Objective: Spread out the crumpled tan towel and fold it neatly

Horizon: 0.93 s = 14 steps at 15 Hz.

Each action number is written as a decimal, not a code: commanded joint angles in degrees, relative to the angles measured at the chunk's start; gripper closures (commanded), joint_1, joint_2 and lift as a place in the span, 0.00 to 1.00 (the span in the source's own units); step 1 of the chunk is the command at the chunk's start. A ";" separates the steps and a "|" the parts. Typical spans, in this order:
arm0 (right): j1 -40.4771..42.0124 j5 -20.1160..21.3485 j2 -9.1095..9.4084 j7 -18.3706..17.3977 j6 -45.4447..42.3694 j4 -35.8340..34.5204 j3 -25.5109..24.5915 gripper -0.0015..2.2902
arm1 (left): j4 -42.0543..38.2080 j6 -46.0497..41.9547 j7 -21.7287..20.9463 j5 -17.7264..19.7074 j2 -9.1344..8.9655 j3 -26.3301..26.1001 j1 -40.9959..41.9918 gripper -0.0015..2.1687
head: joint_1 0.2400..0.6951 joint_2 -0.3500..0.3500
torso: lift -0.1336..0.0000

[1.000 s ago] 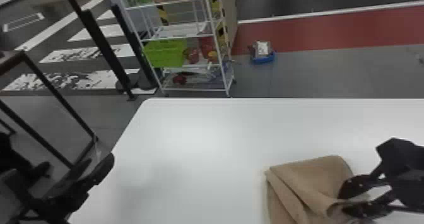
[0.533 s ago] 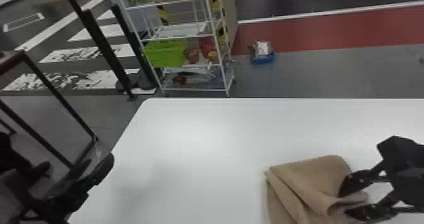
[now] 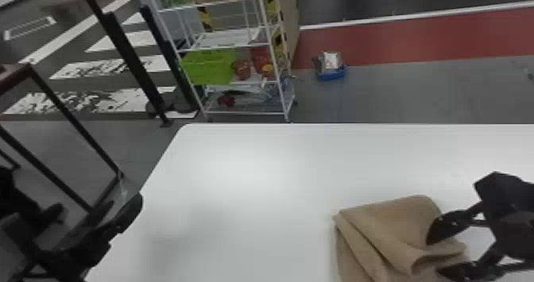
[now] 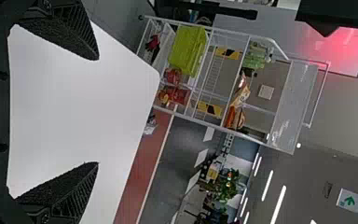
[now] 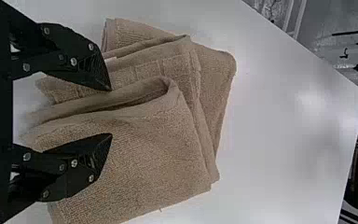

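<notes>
My right pincer [image 5: 111, 112] just spread wider over the tan towel [image 5: 154, 149], still bunched on the right of the surface [image 3: 246, 205]. Nothing gripped, so flattening probably needs a fresh grab. Left pincer's [image 4: 98, 111] open too.

A white table [image 3: 246, 174] with a rounded corner stands on grey floor [image 3: 397, 90]. Beyond its far edge is a white wire rack [image 3: 226, 41] holding a lime-green basket [image 3: 210, 67]; a red floor band [image 3: 417, 35] runs to the right. The left wrist view shows strip lights [image 4: 278, 205], a green exit sign [image 4: 349, 200] and a leafy plant [image 4: 227, 189].
</notes>
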 commanded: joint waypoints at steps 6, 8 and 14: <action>-0.43 0.13 0.12 0.36 -0.43 0.45 0.32 0.41 | 0.00 0.16 -0.01 0.00 -0.15 0.11 0.00 0.04 | 1.00 1.00 | 0.08; -0.78 -0.93 0.12 0.36 -0.08 0.54 0.15 0.46 | 0.00 0.16 -0.10 0.00 -0.15 0.11 0.00 0.04 | 1.00 1.00 | 0.08; -1.92 -5.24 0.12 0.36 1.67 -0.16 -2.40 0.46 | -0.09 0.16 -0.10 0.09 -0.15 0.55 0.00 0.04 | 1.00 1.00 | 0.08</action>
